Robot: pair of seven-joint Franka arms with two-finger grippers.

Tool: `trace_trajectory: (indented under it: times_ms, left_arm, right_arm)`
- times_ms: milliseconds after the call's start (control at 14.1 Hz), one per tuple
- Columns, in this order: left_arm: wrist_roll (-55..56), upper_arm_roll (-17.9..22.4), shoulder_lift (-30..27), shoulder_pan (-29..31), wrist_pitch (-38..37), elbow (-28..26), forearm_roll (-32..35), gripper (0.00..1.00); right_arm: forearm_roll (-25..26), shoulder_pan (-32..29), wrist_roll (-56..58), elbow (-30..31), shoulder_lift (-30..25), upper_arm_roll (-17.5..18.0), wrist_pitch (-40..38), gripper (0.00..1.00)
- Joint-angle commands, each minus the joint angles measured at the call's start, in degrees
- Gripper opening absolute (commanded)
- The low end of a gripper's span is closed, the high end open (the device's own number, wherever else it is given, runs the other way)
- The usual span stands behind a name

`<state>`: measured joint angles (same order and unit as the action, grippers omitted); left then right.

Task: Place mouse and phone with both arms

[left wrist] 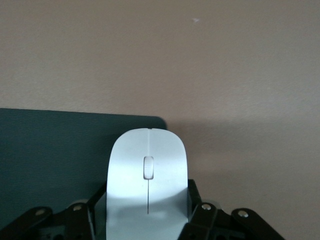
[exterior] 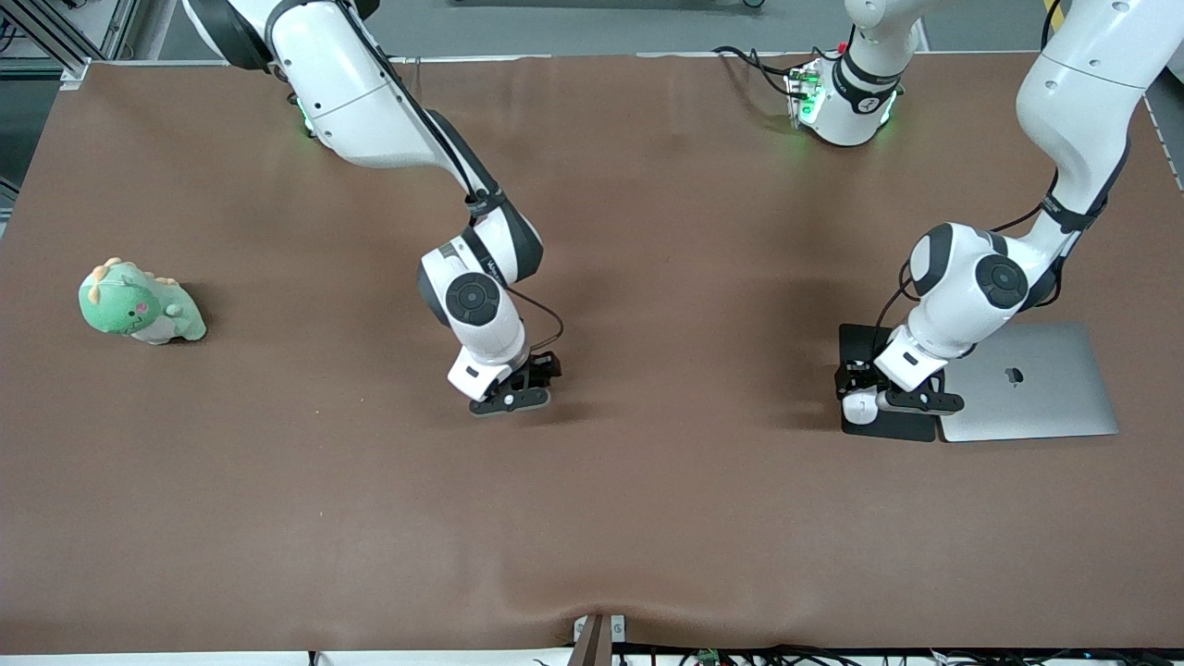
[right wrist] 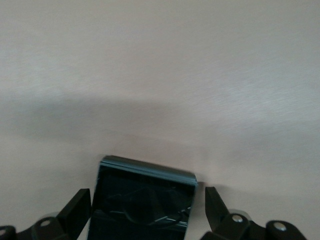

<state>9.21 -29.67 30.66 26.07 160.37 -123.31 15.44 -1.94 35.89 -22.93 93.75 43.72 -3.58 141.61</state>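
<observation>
The white mouse is held over a corner of a black pad beside a closed laptop. My left gripper is low over the pad, its fingers against both sides of the mouse. The pad shows under the mouse in the left wrist view. The black glossy phone lies flat on the brown table near the middle. My right gripper is low over it and open, with one finger right at the phone's edge and a gap at the other. The phone is mostly hidden under the gripper in the front view.
A silver closed laptop lies beside the pad, toward the left arm's end. A green plush dinosaur sits toward the right arm's end. The brown table cover stretches between them and toward the front camera.
</observation>
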Motion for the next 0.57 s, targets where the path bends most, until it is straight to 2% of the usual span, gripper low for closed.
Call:
trace_trajectory:
  times_ms: [0, 496]
  left_arm:
    - [-2.17, -3.28, 0.80, 4.95, 1.18, -1.22, 1.17, 0.00]
    - [-4.99, -4.51, 3.70, 9.44, 1.18, -1.40, 1.17, 0.00]
  right_arm:
    - [2.90, -0.12, -0.09, -2.60, -0.04, -0.46, -4.83, 1.00]
    - [2.56, 0.76, -1.32, -1.20, 1.62, -0.46, -1.34, 1.00]
